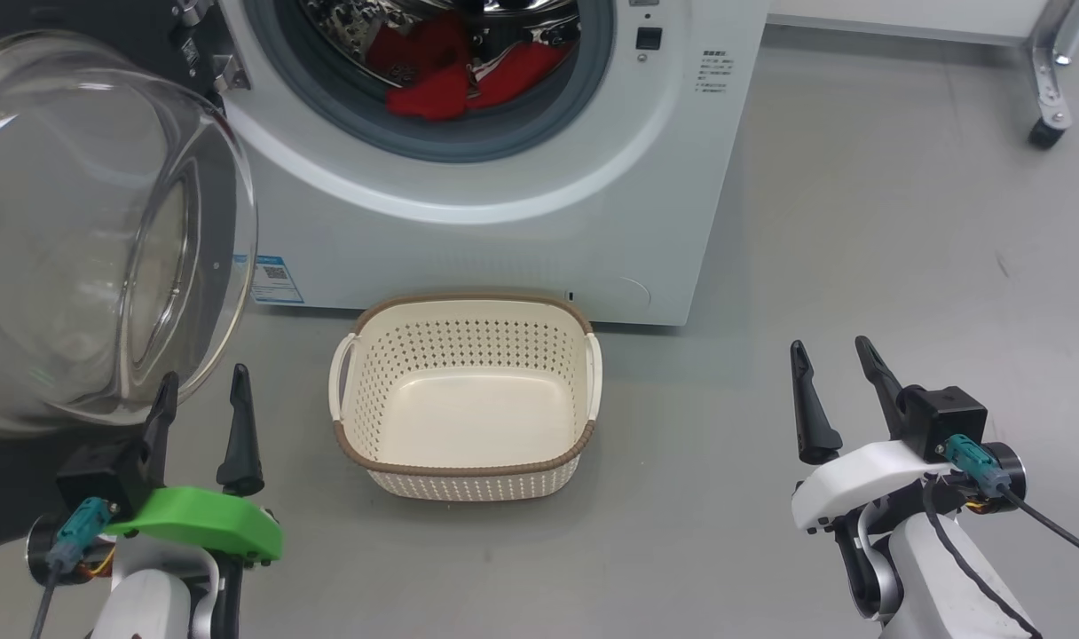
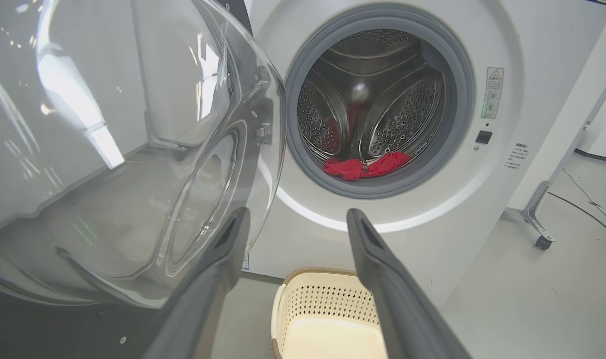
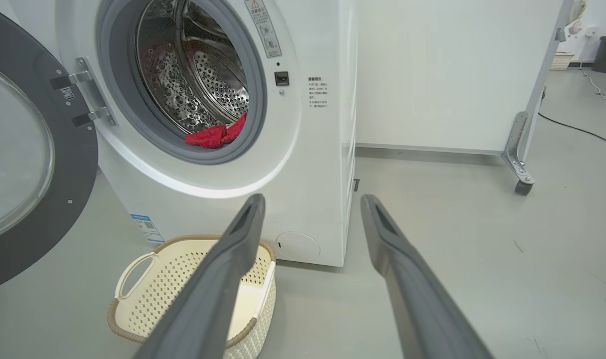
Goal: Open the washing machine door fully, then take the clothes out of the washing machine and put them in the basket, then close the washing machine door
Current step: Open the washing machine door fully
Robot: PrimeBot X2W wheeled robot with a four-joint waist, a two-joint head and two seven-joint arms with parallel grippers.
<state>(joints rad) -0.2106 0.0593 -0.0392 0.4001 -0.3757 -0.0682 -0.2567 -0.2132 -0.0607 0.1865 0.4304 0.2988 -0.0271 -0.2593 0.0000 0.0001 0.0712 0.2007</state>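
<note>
Left gripper at 8 o'clock of head view: two dark fingers spread wide, nothing between them, tips pointing to 12. Right gripper at 4 o'clock, likewise spread wide and holding nothing, over grey floor. Washing machine door standing open at 9 o'clock from the washing machine opening; clear glass bowl bulging toward head camera, wide dark rim seen in right wrist view, hung on metal hinge. One left fingertip overlapping lower edge of glass bowl in head view; contact or gap: cannot tell. Clothes inside steel drum: red heap at 6 o'clock of drum mouth, lying just behind inner lip of grey gasket. Basket upright on floor at 6 o'clock from drum mouth, just beside washer front, between the two grippers in head view; cream bottom in plain sight, white loop handles at 3 and 9 o'clock. Blue label sticker on washer front at 10 o'clock from basket. Wheeled metal leg at 2 o'clock of head view, well apart from washer. Both grippers well apart from clothes, neither touching basket.
</note>
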